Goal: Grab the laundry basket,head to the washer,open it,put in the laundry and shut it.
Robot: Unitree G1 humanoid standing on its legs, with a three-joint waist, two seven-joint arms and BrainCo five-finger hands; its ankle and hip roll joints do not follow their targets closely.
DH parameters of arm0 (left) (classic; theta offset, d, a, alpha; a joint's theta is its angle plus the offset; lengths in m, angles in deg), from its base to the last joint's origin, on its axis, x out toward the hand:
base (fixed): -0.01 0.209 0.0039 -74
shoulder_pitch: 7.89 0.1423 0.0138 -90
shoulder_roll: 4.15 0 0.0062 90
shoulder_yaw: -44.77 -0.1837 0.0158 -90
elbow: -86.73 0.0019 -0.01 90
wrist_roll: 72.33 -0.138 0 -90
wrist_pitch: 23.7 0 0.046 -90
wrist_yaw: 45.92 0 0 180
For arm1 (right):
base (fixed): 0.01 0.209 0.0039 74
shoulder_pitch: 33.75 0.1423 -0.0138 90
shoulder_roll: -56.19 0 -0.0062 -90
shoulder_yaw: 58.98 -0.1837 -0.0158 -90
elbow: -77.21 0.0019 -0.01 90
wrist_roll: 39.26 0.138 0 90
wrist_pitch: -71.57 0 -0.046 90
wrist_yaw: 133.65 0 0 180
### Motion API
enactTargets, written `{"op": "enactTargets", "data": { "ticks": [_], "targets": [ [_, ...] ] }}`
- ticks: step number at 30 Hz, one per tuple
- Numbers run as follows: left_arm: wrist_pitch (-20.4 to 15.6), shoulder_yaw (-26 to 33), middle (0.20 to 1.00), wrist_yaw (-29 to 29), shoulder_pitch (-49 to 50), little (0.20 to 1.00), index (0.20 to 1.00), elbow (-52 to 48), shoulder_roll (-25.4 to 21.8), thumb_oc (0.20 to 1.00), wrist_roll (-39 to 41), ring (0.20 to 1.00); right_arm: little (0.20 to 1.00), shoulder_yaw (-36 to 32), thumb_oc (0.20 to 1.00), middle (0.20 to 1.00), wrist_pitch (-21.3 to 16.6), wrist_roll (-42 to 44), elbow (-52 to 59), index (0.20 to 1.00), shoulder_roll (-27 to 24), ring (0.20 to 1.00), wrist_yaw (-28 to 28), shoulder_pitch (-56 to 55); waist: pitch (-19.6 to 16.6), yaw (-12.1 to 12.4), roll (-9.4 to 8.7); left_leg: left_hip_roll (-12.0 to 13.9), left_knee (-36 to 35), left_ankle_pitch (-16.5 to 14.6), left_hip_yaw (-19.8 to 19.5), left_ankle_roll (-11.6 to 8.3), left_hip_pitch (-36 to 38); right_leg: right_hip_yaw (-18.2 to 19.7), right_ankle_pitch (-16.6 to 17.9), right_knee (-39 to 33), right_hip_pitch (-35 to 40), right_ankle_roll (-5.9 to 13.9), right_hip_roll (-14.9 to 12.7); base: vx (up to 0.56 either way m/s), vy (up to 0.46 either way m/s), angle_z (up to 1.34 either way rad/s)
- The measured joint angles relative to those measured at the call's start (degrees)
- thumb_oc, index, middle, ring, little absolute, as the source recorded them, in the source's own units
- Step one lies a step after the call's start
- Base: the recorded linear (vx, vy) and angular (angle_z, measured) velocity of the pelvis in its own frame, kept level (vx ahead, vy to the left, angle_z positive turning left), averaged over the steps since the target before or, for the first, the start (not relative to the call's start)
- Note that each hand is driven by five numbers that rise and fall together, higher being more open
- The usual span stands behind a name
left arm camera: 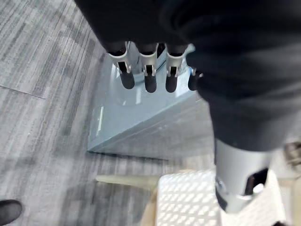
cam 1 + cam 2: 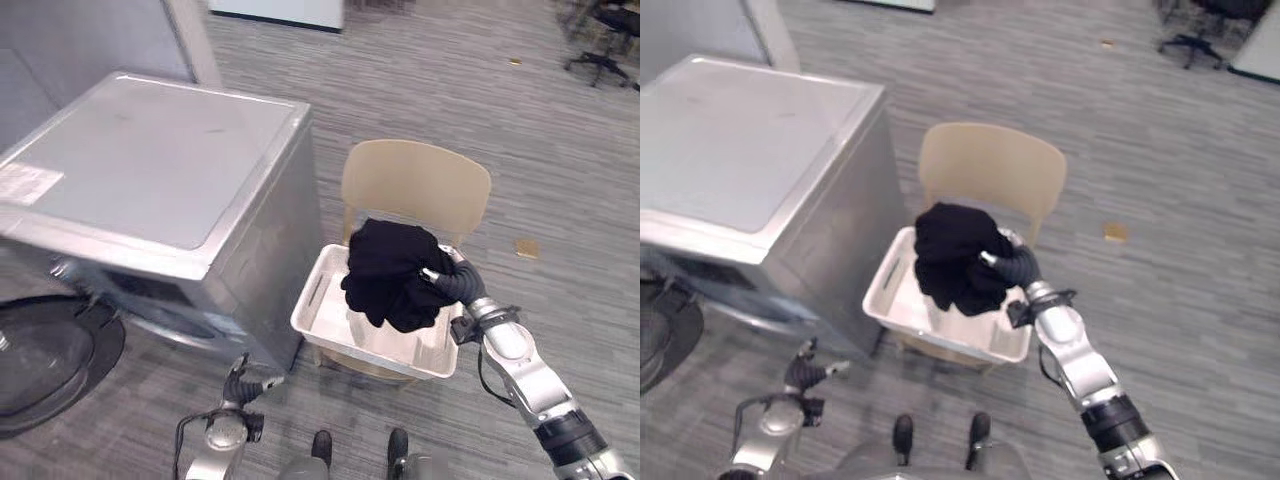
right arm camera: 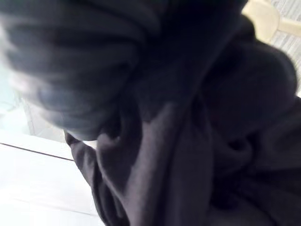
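Note:
A white laundry basket (image 2: 318, 292) sits on the seat of a beige chair (image 2: 415, 180), just right of the silver washer (image 2: 150, 170). A bundle of black laundry (image 2: 388, 265) rises above the basket's rim, bunched up. My right hand (image 2: 458, 285) is at the bundle's right side with its fingers curled into the cloth, and dark folds of the black laundry (image 3: 188, 117) press close in the right wrist view. The washer's round dark door (image 2: 40, 360) hangs open at the lower left. My left hand (image 2: 240, 385) hangs low in front of the washer's corner, fingers (image 1: 148, 80) straight and holding nothing.
A grey partition (image 2: 80, 40) stands behind the washer. A small brown scrap (image 2: 527, 247) lies on the carpet right of the chair. An office chair's base (image 2: 600, 55) is at the far right back. Open carpet stretches beyond the beige chair.

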Motion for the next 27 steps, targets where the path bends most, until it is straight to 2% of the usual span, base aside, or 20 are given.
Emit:
{"op": "enactTargets", "data": {
  "ticks": [1,2,3,4,5,6,7,8,9,11,14,15,16,17,18,19,23,24,26,27],
  "targets": [
    [-0.05,0.69,1.0,-0.19,0.12,1.0,1.0,-1.25,-0.67,1.0,0.08,1.0,0.2,0.0,0.2,0.2,0.0,-0.19,0.0,0.2,0.02,0.2,0.0,0.0,-0.08,0.52,-0.08,-0.11,-0.28,0.28,-0.13,-0.24,-0.37,0.32,-2.6,2.38,1.03,-0.03,0.08,-0.46,-0.359,1.29],
    [0.14,0.33,1.0,-0.34,0.39,1.0,1.0,-3.06,-2.52,1.0,0.09,1.0,0.2,0.18,0.2,0.2,-0.13,-0.26,0.1,0.2,0.13,0.2,0.07,0.88,-0.81,1.89,-1.09,-0.63,0.87,0.98,-0.49,-1.0,-3.41,0.06,-5.9,-0.5,1.57,-1.98,0.22,-0.65,-0.407,0.83],
    [0.14,0.6,1.0,-0.34,0.98,1.0,1.0,-5.7,-3.67,1.0,0.09,1.0,0.2,-0.1,0.2,0.2,-0.31,-0.15,0.05,0.2,0.44,0.2,0.26,2.37,-0.63,3.35,-0.78,0.21,2.33,1.86,-0.67,-2.38,-6.95,-1.06,-6.98,-6.98,1.43,-5.88,1.18,-0.58,-0.253,0.42],
    [0.17,0.76,1.0,-0.57,1.09,1.0,1.0,-6.79,-3.01,1.0,0.15,1.0,0.2,-0.4,0.2,0.2,-0.38,-0.06,-0.93,0.2,1.04,0.2,0.54,3.41,0.42,4.59,1.61,2.2,1.78,4.13,-1.86,-3.86,-8.4,-2.73,-3.69,-10.49,2.12,-5.53,3.43,-0.43,-0.165,0.73],
    [0.19,-0.21,1.0,-0.34,1.23,1.0,1.0,-8.65,-3.01,1.0,0.11,1.0,0.2,0.01,0.2,0.2,-0.94,0.3,-3.22,0.2,1.11,0.2,1.13,3.64,0.78,4.37,3.26,3.02,-0.52,10.21,-3.32,-8.53,-10.91,-5.17,-0.1,-13.56,1.74,-7.6,4.69,-0.39,-0.032,0.89],
    [0.02,-0.84,1.0,-0.38,0.97,1.0,1.0,-8.79,-2.31,1.0,0.11,1.0,0.2,0.73,0.2,0.2,-0.34,0.31,-5.89,0.2,1.01,0.2,1.42,3.59,1.2,4.46,3.38,3.45,-3.18,12.28,-3.09,-9.38,-10.39,-6.82,0.15,-14.56,1.48,-7.94,4.52,-0.35,-0.012,0.95],
    [0.38,-2.26,1.0,-0.27,1.4,1.0,1.0,-8.01,-2.5,1.0,0.02,1.0,0.2,2.69,0.2,0.2,0.35,0.33,-7.54,0.2,0.92,0.2,1.37,3.63,1.45,4.65,2.58,3.22,-3.34,9.04,-1.02,-8.3,-8.91,-8.43,3.39,-15.02,1.36,-10.85,3.76,-0.45,-0.015,0.82],
    [0.47,-3.85,1.0,-0.02,0.2,1.0,1.0,-8.34,-2.8,1.0,-0.11,1.0,0.2,3.3,0.2,0.2,0.26,0.47,-7.6,0.2,0.45,0.2,1.45,3.71,1.93,3.2,1.13,2.42,-2.07,4.19,3.2,-6.79,-8.69,-10.18,4.87,-16.83,0.17,-11.46,2.16,-0.38,0.027,0.96],
    [0.42,-5.27,1.0,0.63,-2.57,1.0,1.0,-10.11,-3.24,1.0,-0.7,1.0,0.2,3.42,0.2,0.2,0.41,1.6,-7.3,0.2,0.42,0.2,1.31,4.21,3.33,1.13,-1.12,3.97,2.71,0.47,6.4,-7.1,-6.85,-12.05,9.64,-23.6,1.22,-11.12,0.93,-0.28,0.029,1.19],
    [0.52,-10.42,1.0,0.95,-8.81,1.0,1.0,-10.3,-4.03,1.0,-3.02,1.0,0.2,3.19,0.2,0.2,0.65,2.27,-2.91,0.2,-1.63,0.2,1.26,2.15,3.67,-3.87,-2.22,5.53,10.63,-5.45,12.92,-7.84,-4.69,-18.95,14.06,-31.3,5.34,-10.48,-1.62,-0.04,0.087,1.59],
    [-1.94,-14.12,1.0,0.94,-14.53,1.0,1.0,-14.63,-3.03,1.0,-5.85,1.0,0.2,3.42,0.2,0.2,0.15,2.78,-2.19,0.2,-1.66,0.2,1.03,5.15,3.35,-6.46,-2.3,4.88,1.29,-6.67,13.79,-6.72,5.61,-17.06,15.21,-33.16,4.14,-6.99,-1.83,0.06,0.106,0.49],
    [-2.22,-15.81,1.0,1.17,-16.57,1.0,1.0,-14.67,-2.47,1.0,-7.35,1.0,0.2,3.46,0.2,0.2,0.15,3.93,-3.23,0.2,-0.67,0.2,1.04,7.06,2.93,-6.73,-1.42,3.7,-5.37,-6.82,13.64,-5.85,9.52,-17.27,14.66,-33.06,3.05,-6.05,-1.46,0.02,0.092,-0.16],
    [-2.21,-17.19,1.0,1.23,-18.4,1.0,1.0,-14.75,-1.34,1.0,-8.03,1.0,0.2,3.63,0.2,0.2,0.14,4.49,-3.55,0.2,-0.72,0.2,1.16,8.18,2.25,-6.84,0.74,4.59,-8.65,-7.85,12.64,-3.49,11.2,-18.34,13.57,-32.26,1.7,-4.64,0.04,0.04,0.115,0.0],
    [-2.13,-19.78,1.0,1.1,-20.92,1.0,1.0,-17.23,-0.72,1.0,-9.47,1.0,0.2,4.24,0.2,0.2,0.17,5.05,-4.38,0.2,0.6,0.2,1.37,8.89,1.94,-6.13,0.69,6.14,-8.65,-3.7,12.48,-4.6,9.93,-18.97,9.5,-18.25,-3.23,-7.01,0.33,0.04,0.118,0.23],
    [-2.16,-21.75,1.0,1.04,-20.46,1.0,1.0,-19.26,-1.23,1.0,-9.85,1.0,0.2,5.93,0.2,0.2,0.18,5.07,-4.35,0.2,0.72,0.2,1.23,8.88,1.05,-6.31,-0.73,5.42,-8.39,-3.65,12.08,-4.62,9.74,-18.39,6.17,-13.46,-2.75,-6.36,-0.65,0.02,0.115,0.29],
    [-2.36,-23.26,1.0,1.02,-20.49,1.0,1.0,-20.11,-1.57,1.0,-10.18,1.0,0.2,7.44,0.2,0.2,0.18,5.4,-4.41,0.2,1.15,0.2,1.21,9.34,0.24,-6.01,-1.79,4.54,-8.37,-3.35,11.99,-4.29,9.68,-17.04,5.1,-14.86,-2.21,-7.18,-0.69,0.0,0.086,0.19],
    [-2.33,-24.43,1.0,-1.07,-24.81,1.0,1.0,-17.83,-1.1,1.0,-10.2,1.0,0.2,12.7,0.2,0.2,-0.09,8.72,-4.67,0.2,6.22,0.2,1.7,12.69,-1.52,-6.45,-1.94,3.67,-8.38,-1.36,12.31,-2.83,7.76,-15.41,12.04,-24.84,0.17,-4.51,0.15,0.0,0.074,-0.2],
    [-2.24,-24.99,0.862,-1.53,-26.14,0.862,0.862,-16.59,-0.97,0.862,-10.21,0.862,0.2,13.08,0.2,0.2,-0.09,9.07,-4.95,0.2,6.77,0.2,1.75,13.01,-1.55,-6.66,-1.92,3.38,-8.38,-1.32,12.49,-2.77,8.09,-14.89,13.41,-27.03,1.47,-4.44,0.03,0.01,0.081,-0.16],
    [-2.06,-26.09,0.2,-2.98,-27.37,0.2,0.2,-14.1,-0.62,0.2,-11.86,0.2,0.2,14.7,0.2,0.2,-0.08,11.58,-6.35,0.2,8.95,0.2,2.8,13.24,-3.16,-6.67,-2.16,2.57,-8.38,-1.34,13.16,-2.75,8.09,-13.84,15.42,-29.99,2.45,-4.5,-0.11,0.01,0.061,-0.18],
    [-2.02,-25.48,0.2,-3.61,-27.36,0.2,0.2,-12.47,-0.7,0.2,-12.01,0.2,0.2,15.38,0.2,0.2,-0.08,13.86,-7.24,0.2,9.97,0.2,2.88,13.16,-3.38,-6.56,-2.24,2.48,-8.38,-1.25,13.75,-2.87,9.0,-13.3,16.38,-31.65,3.79,-4.39,-0.21,0.0,0.052,-0.14]
  ]
}}
